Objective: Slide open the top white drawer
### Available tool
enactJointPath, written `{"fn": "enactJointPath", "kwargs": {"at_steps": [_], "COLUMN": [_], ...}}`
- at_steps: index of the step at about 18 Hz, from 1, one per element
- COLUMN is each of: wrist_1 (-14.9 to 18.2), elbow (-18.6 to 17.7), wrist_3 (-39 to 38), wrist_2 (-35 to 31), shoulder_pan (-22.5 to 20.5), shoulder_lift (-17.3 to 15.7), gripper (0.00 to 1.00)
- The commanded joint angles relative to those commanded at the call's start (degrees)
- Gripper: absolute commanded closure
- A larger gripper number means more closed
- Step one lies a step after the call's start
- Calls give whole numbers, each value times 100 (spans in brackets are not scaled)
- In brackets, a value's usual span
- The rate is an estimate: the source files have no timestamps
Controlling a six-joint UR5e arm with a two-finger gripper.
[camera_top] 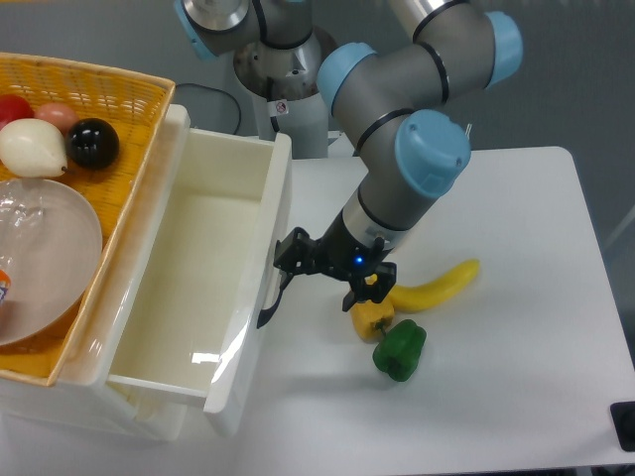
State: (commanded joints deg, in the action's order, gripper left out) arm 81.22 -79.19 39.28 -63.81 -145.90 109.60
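Standing open: the top white drawer (203, 288), a glossy white plastic tray, wide and deep, is pulled far out of its cabinet at the left of the white table (516, 397).
Inside: bare white floor with a bright glare spot near the front wall.
Handle: curved black handle (270, 302) on the drawer's front face, pointing toward the table's middle.
Pincer: black two-finger gripper (288, 254) sits at the upper end of the handle, touching or nearly so; the fingers are open and do not clamp it.
Edges: the drawer's front wall overhangs the table surface; its left rim runs under a yellow woven basket (119, 99).
Open room: to the right of the front wall lie a yellow banana (437, 285), a small yellow pepper (371, 318) and a green bell pepper (400, 350), near the gripper's wrist.
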Motion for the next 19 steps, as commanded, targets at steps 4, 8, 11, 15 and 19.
{"fn": "enactJointPath", "kwargs": {"at_steps": [4, 8, 11, 15, 19], "wrist_1": [-483, -545, -545, -589, -747], "elbow": [-88, -140, -184, -211, -228], "wrist_3": [790, 1738, 2608, 3838, 4237], "wrist_2": [-175, -325, -868, -1677, -1846], "shoulder_pan": [-123, -246, -238, -185, -176], "shoulder_lift": [-62, -62, -80, -62, 0], "gripper": [0, 0, 0, 0, 0]}}
